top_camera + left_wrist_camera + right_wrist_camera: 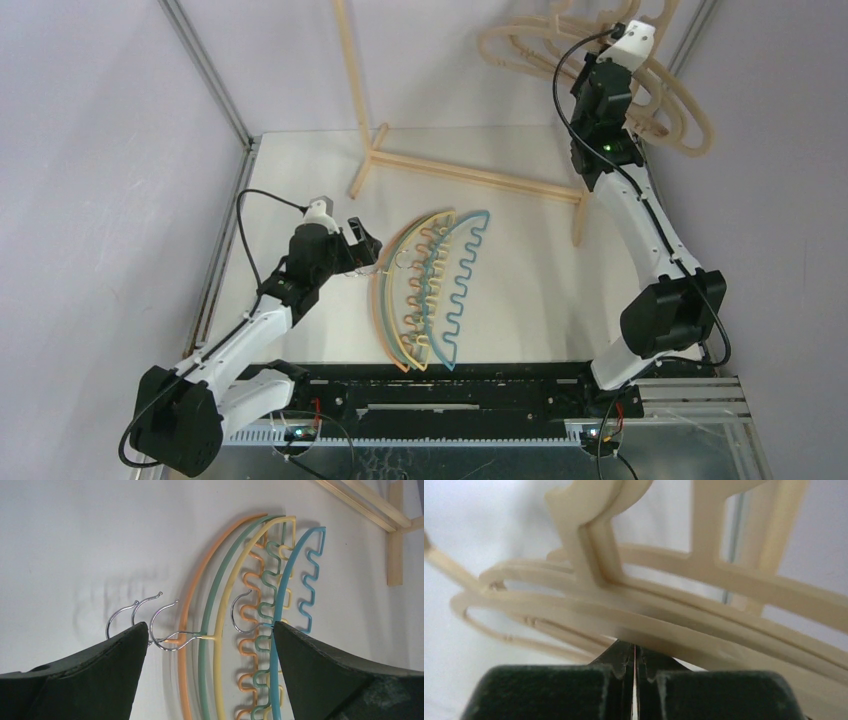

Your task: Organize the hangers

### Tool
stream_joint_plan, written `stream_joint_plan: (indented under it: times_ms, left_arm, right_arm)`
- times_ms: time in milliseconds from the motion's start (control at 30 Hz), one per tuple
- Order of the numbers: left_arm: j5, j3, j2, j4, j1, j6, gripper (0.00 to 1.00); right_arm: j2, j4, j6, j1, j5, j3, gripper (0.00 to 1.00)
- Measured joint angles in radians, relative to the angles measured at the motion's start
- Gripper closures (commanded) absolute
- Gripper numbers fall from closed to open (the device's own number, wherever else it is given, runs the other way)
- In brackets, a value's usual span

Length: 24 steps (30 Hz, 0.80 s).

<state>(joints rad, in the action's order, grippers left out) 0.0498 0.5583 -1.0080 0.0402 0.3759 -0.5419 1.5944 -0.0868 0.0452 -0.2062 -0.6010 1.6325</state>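
Several thin arched hangers lie stacked on the white table: orange [381, 300], green [212, 590], yellow [227, 575] and teal [472, 262], their wavy inner edges overlapping. Their metal hooks [162, 625] point left. My left gripper [366, 246] hovers open just above them; in the left wrist view [210, 626] its fingers straddle the hook stems and the arcs, holding nothing. Pale wooden loop hangers [520, 45] hang bunched at the back right. My right gripper [634, 647] is shut, raised high there [612, 48], its tips pressed under one wooden hanger [664, 625] with nothing between them.
The wooden A-frame rack [470, 175] stands at the back, its foot bar across the table and an upright [352, 70] rising at centre. Metal cage posts [205, 70] and grey walls close in both sides. The black base rail [450, 385] runs along the near edge.
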Motion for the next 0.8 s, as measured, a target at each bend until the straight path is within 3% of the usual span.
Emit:
stream_joint_plan:
  times_ms: [367,800]
  left_arm:
    - [0.002,0.001,-0.055,-0.008,0.0,-0.001,0.0]
    - [0.002,0.035,-0.081,-0.013,0.0,-0.001,0.0]
  right_arm:
    - [-0.003,0.262,0.044,0.001,0.477,0.001,0.91]
    - [-0.026,0.233,0.121,-0.035,0.859,-0.023,0.86]
